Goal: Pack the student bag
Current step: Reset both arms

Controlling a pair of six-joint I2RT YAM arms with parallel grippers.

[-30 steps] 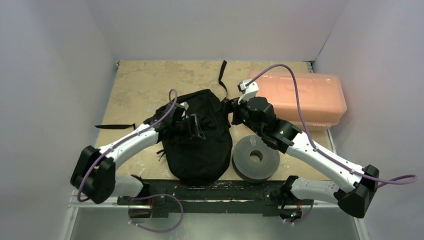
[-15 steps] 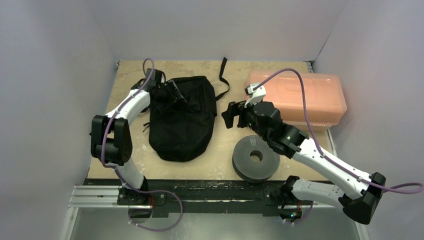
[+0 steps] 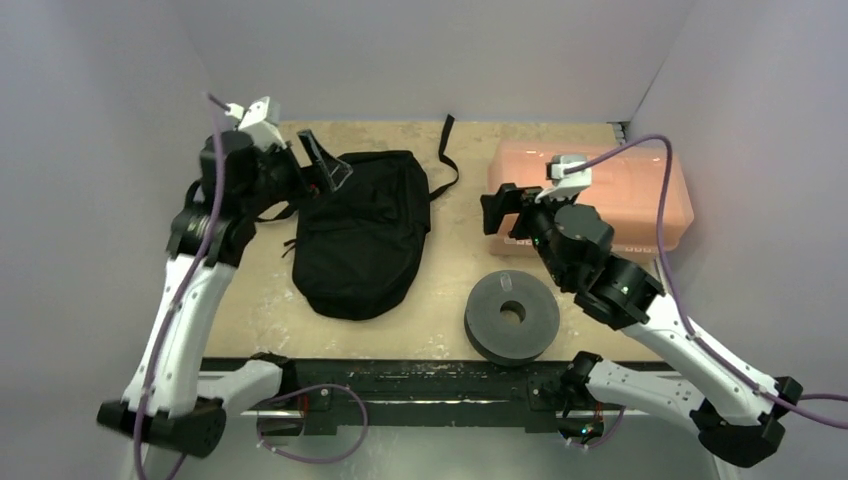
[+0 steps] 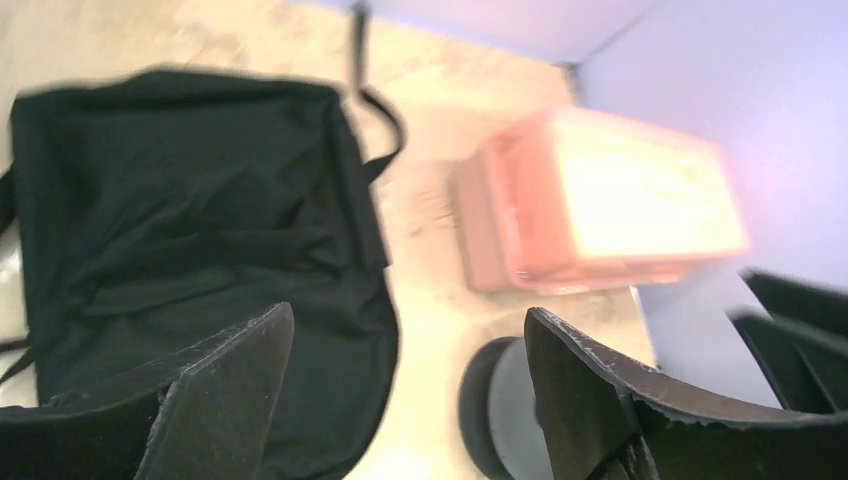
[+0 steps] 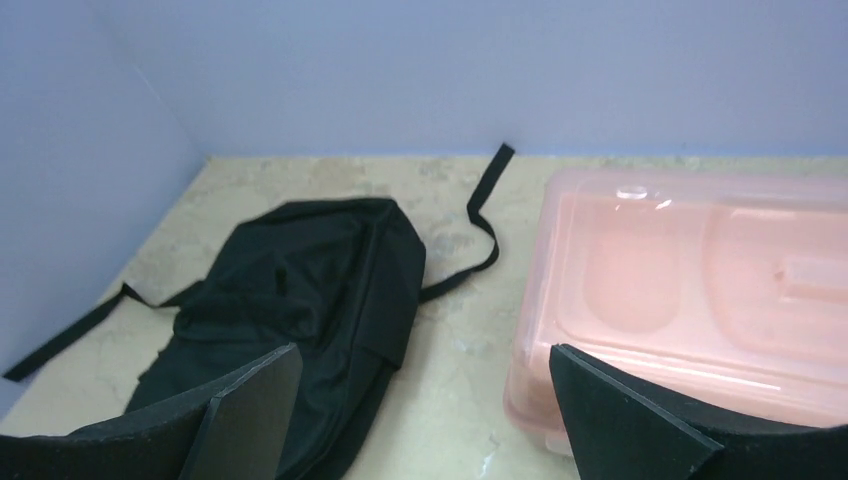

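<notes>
The student bag (image 3: 360, 235) is a floppy black backpack lying flat on the table's left half, one long strap (image 3: 446, 160) trailing toward the back wall. My left gripper (image 3: 322, 168) hovers raised over the bag's far left corner, open and empty. In the blurred left wrist view the bag (image 4: 190, 230) lies beyond the spread fingers (image 4: 230, 380). My right gripper (image 3: 500, 210) hangs open and empty between the bag and the orange box. The right wrist view shows the bag (image 5: 300, 280) at left, well past the gripper (image 5: 425, 420).
A translucent orange lidded box (image 3: 620, 190) stands at the back right, also seen from the right wrist (image 5: 700, 290). A dark grey round spool (image 3: 512, 317) lies near the front edge, right of the bag. Grey walls close in three sides.
The left arm dragged the bag toward the back left, let go and rose above its far corner. The right gripper drew back to the right, toward the box. Both grippers opened wider.
</notes>
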